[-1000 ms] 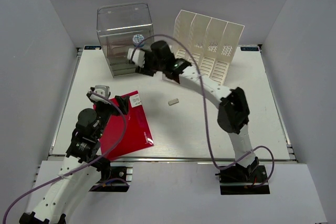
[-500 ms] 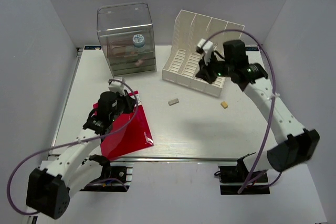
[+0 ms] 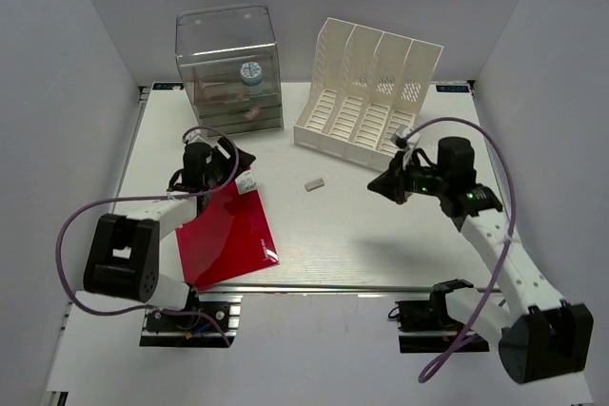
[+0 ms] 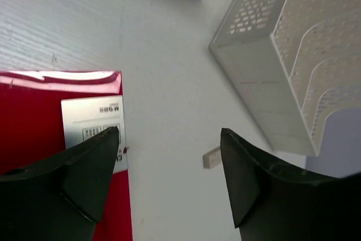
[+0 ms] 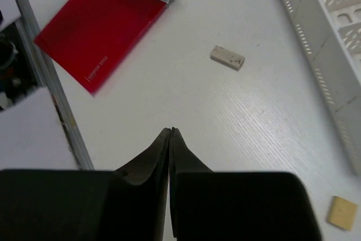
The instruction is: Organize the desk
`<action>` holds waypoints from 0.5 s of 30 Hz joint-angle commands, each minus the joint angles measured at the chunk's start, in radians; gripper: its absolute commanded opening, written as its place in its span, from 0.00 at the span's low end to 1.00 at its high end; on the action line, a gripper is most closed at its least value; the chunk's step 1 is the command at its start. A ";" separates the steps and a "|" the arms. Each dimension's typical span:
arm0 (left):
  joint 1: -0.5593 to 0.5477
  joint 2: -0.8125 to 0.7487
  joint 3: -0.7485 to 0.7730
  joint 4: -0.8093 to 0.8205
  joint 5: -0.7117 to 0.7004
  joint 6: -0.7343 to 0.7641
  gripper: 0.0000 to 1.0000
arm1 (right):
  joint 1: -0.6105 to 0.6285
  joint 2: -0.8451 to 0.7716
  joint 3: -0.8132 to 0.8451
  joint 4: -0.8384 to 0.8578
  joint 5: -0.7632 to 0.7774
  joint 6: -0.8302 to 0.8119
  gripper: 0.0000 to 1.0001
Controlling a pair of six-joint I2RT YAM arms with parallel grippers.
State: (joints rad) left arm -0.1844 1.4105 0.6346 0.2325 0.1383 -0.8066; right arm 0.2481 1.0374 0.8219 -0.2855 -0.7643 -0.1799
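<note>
Red folder (image 4: 34, 122) label (image 4: 93, 119): print illegible.

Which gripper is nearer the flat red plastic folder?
Left. The left gripper hovers over the far labelled corner of the flat red plastic folder; the right gripper is well off to its right, beyond the small beige block.

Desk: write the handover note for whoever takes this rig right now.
Left pincer: open, empty, at the labelled corner of the red folder.
Right pincer: shut, empty, above the desk near the rack.
Loose on the desk: red folder flat at near left; grey block mid-desk; tan piece beside the rack.
Done: some items sit in the drawer box; no folder in the rack.
Left: probably red folder into the rack, then the small bits put away.
</note>
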 commanded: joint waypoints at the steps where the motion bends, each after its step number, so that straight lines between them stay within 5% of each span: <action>1: 0.055 0.070 0.007 0.229 0.083 -0.144 0.84 | -0.035 -0.092 -0.073 0.180 -0.049 0.066 0.00; 7: 0.102 0.261 -0.018 0.554 0.078 -0.327 0.76 | -0.078 -0.105 -0.087 0.183 -0.061 0.071 0.00; 11: 0.102 0.364 0.010 0.692 0.050 -0.376 0.50 | -0.086 -0.117 -0.096 0.192 -0.058 0.069 0.00; 15: 0.111 0.439 0.071 0.734 0.028 -0.379 0.49 | -0.087 -0.125 -0.105 0.192 -0.050 0.057 0.00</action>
State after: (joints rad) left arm -0.0818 1.8374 0.6487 0.8505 0.1905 -1.1515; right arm 0.1654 0.9333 0.7216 -0.1452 -0.7967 -0.1188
